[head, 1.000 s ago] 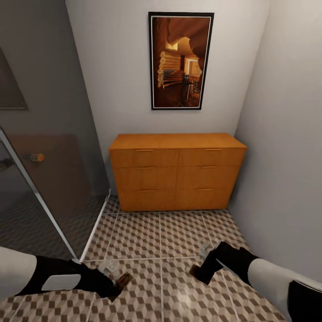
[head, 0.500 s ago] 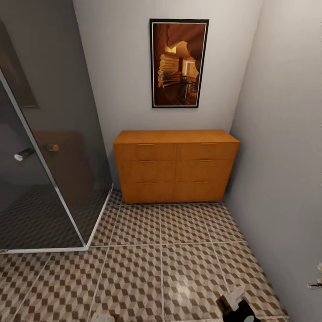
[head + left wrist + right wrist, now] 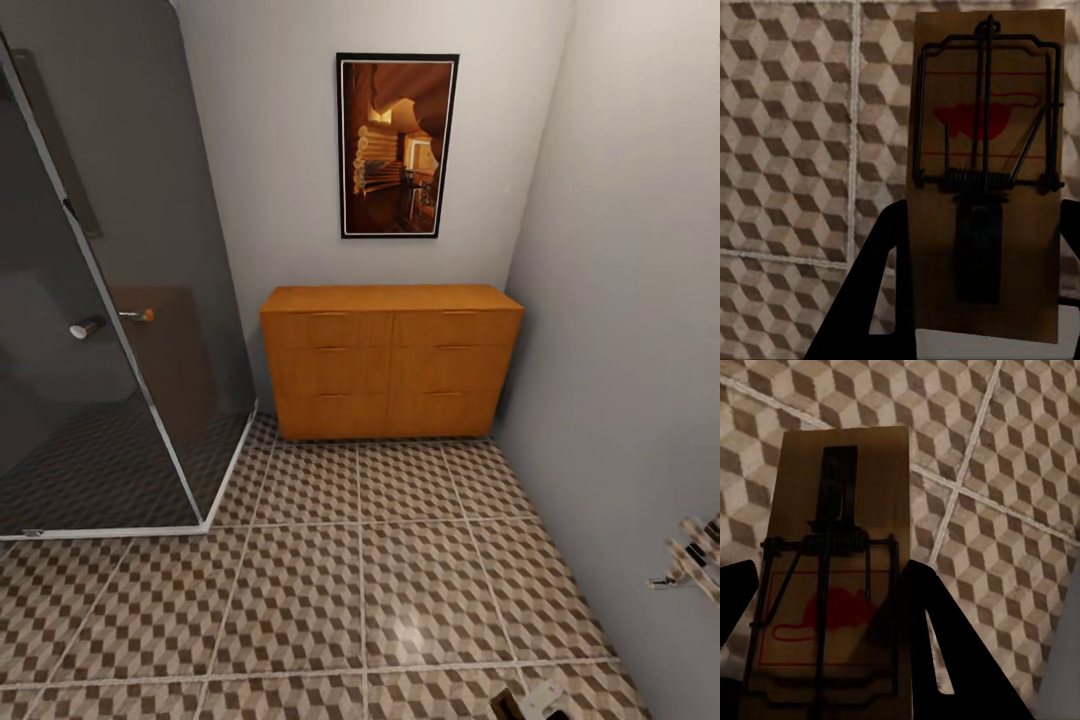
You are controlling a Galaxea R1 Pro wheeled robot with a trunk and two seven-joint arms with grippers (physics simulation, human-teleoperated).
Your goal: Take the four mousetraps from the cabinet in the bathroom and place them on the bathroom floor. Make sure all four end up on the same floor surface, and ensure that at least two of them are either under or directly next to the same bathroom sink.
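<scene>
Each gripper carries a mousetrap above the patterned bathroom floor [image 3: 360, 590], well short of the cabinet [image 3: 392, 362].

The left wrist view shows the left gripper [image 3: 975, 300] clamped on a tan mousetrap [image 3: 986, 172], its dark fingers either side of the board (spring, wire bar and a red mark facing the camera). The right wrist view shows the right gripper [image 3: 825, 645] gripping a second mousetrap [image 3: 840, 577] the same way. The head view adds the closed orange-brown cabinet against the far wall under a framed picture [image 3: 397, 146], a glass shower screen [image 3: 120, 300] at its left, and a sliver of the right gripper at the bottom edge. No writing is readable on either trap.
</scene>
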